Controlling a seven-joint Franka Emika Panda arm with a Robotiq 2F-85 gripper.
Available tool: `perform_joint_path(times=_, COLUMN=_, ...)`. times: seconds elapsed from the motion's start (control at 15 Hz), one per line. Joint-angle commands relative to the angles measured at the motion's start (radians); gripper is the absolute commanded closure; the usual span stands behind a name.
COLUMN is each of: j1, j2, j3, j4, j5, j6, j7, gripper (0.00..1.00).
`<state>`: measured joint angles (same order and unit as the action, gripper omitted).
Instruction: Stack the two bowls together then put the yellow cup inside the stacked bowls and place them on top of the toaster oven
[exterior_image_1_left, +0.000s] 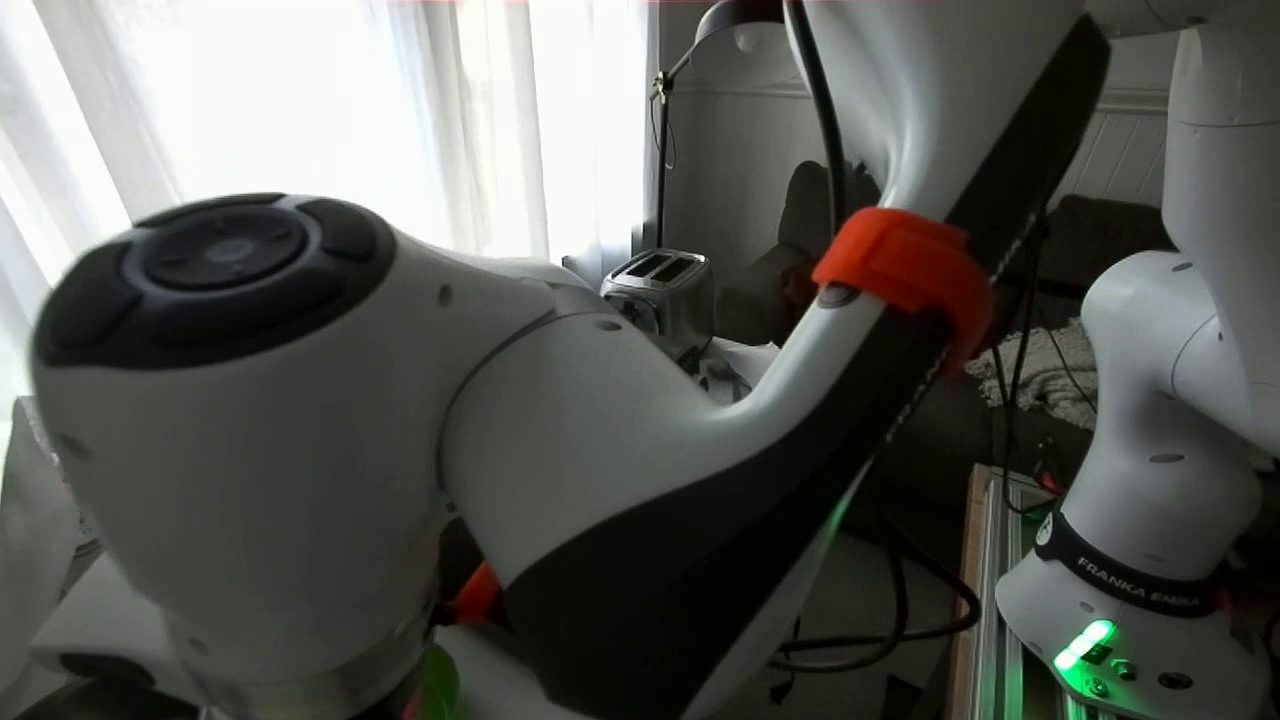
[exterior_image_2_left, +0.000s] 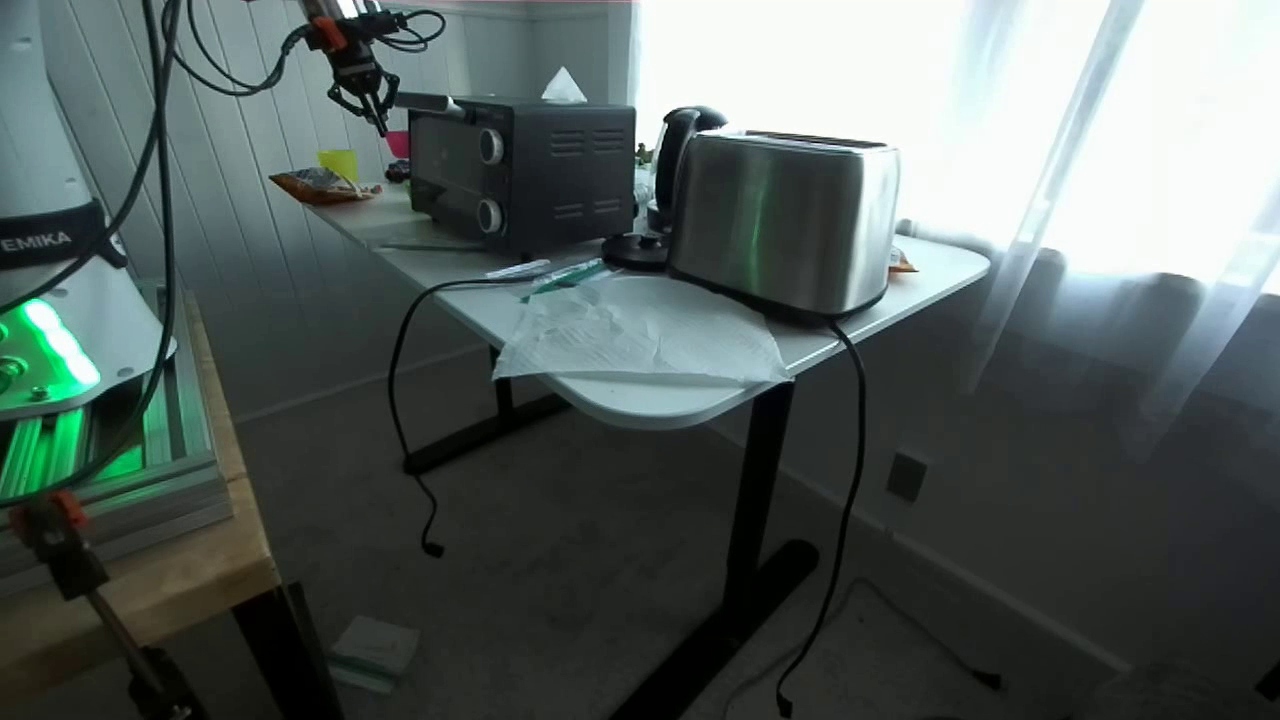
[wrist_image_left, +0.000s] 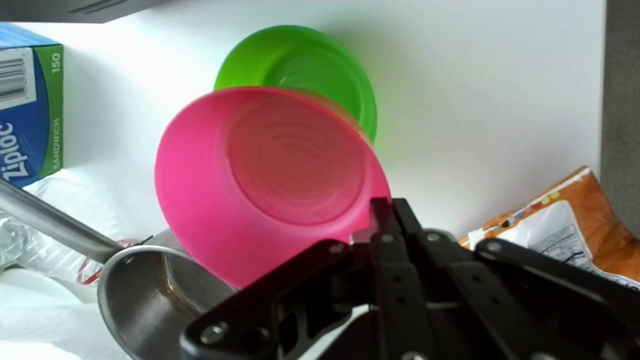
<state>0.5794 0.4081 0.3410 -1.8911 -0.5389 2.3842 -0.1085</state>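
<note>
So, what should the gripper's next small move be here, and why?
I'd probably shift the pink bowl farther over the green bowl before lowering it. In the wrist view, the gripper appears closed on the pink bowl's rim, and that bowl overlaps only part of the green one, so it looks off-centre for nesting, though the viewing angle may exaggerate this.

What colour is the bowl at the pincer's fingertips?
Pink; the bowl shows best in the wrist view.

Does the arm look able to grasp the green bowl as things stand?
Probably not: in the wrist view, the fingers look shut on the rim of the pink bowl, which also hides part of the green bowl. The rest looks uncovered, so freed fingers might reach it.
</note>
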Motion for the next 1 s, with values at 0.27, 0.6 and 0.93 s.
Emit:
perform_joint_path(times=0.27, j1=0.064, j2=0.098, j3=-0.051, j4=0.130, j5=-0.001, j6=-0.142, j7=0.042, gripper=0.99)
perform_joint_path(times=0.6, j1=0.066, j2=0.114, j3=-0.052, j4=0.156, j5=0.012, j6=-0.137, j7=0.041, gripper=0.59)
perform_joint_path(times=0.93, j1=0.052, j2=0.106, j3=-0.018, j4=0.153, j5=0.039, j6=-0.100, j7=-0.037, gripper=0.24)
